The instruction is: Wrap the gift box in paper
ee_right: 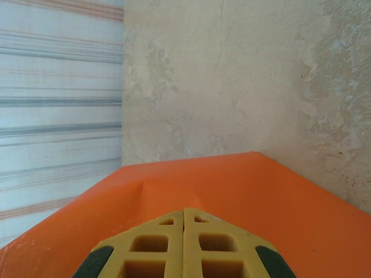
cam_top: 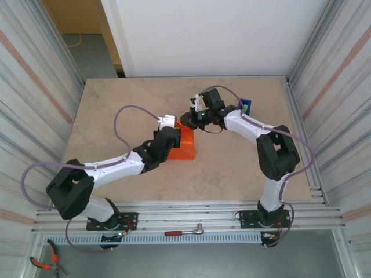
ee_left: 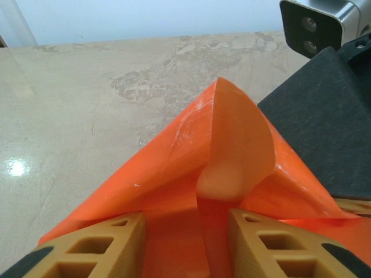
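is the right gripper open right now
No, in the right wrist view the right gripper has its two fingers pressed together with no gap, just above the orange paper.

Centre's jammed: left gripper (cam_top: 177, 134) and right gripper (cam_top: 196, 116) meet over the paper (cam_top: 184, 149), no way through there. Blue tape dispenser (cam_top: 247, 106) crowds the far side behind the right arm (cam_top: 255, 130). The table (cam_top: 116, 98) lies bare far-left and near-right, with ribbed walls (cam_top: 35, 81) closing both sides.
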Robot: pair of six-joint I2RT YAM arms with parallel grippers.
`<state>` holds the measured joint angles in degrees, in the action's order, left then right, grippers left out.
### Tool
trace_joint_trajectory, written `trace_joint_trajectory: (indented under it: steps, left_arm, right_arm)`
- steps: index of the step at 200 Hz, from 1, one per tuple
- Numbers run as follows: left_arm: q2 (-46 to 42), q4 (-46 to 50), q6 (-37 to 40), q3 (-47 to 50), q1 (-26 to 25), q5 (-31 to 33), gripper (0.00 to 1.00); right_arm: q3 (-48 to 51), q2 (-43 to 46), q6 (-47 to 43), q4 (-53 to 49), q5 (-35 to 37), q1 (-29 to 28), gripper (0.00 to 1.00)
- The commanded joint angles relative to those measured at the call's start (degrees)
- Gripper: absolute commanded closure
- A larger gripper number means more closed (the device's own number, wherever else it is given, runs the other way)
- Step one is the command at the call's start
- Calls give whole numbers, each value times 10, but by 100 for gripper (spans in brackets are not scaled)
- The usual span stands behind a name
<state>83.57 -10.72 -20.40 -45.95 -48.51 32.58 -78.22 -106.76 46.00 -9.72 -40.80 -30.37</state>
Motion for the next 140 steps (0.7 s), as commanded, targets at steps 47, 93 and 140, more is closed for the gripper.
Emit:
trace_joint_trajectory:
  steps: [47, 93, 140]
  left_arm:
    - [45, 128, -57, 54, -3, -59, 58]
    - [45, 128, -61, 55, -4, -59, 58]
    - [42, 128, -61, 53, -5, -61, 58]
  right_arm:
    - [28, 31, -7, -25, -12, 3, 100]
    - [45, 59, -10, -33, -9, 2, 100]
    - [109, 82, -6, -9, 5, -3, 100]
